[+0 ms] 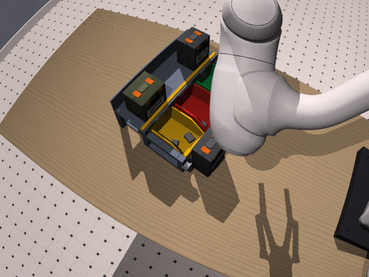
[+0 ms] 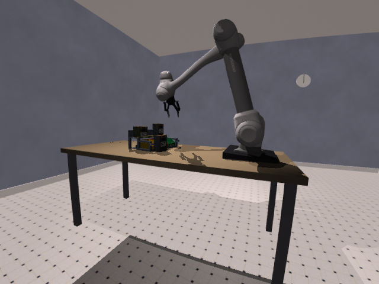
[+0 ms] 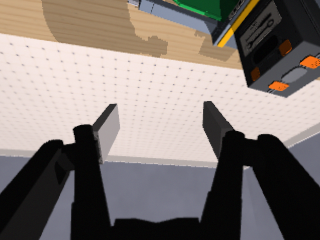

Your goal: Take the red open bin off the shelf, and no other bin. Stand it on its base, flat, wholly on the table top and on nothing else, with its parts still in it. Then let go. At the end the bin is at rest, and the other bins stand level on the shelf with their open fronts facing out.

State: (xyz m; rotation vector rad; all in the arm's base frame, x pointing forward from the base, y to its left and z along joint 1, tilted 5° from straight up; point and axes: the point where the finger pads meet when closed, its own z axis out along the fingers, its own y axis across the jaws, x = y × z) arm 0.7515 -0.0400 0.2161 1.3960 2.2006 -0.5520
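Observation:
The red open bin (image 1: 195, 103) sits in the shelf (image 1: 165, 156) (image 3: 239, 24) between the yellow bin (image 1: 169, 128) and the green bin (image 1: 204, 79) (image 2: 170, 141) (image 3: 200, 7). A dark round part shows near the red bin's front; the arm hides its right side. The yellow bin holds grey parts. My gripper (image 2: 173, 116) (image 3: 160, 115) is partly open and empty, high above the table and the shelf unit. In the wrist view, floor and wall show between the fingers. In the top view the arm hides the gripper.
An olive case (image 1: 143, 90) (image 2: 140, 131) and a dark case (image 1: 194, 49) (image 2: 157, 129) (image 3: 280, 47) stand on the shelf's upper level. Another dark case (image 1: 205, 159) (image 2: 160, 143) stands in front of the yellow bin. The arm's black base plate (image 1: 354, 190) (image 2: 228, 152) is at the right.

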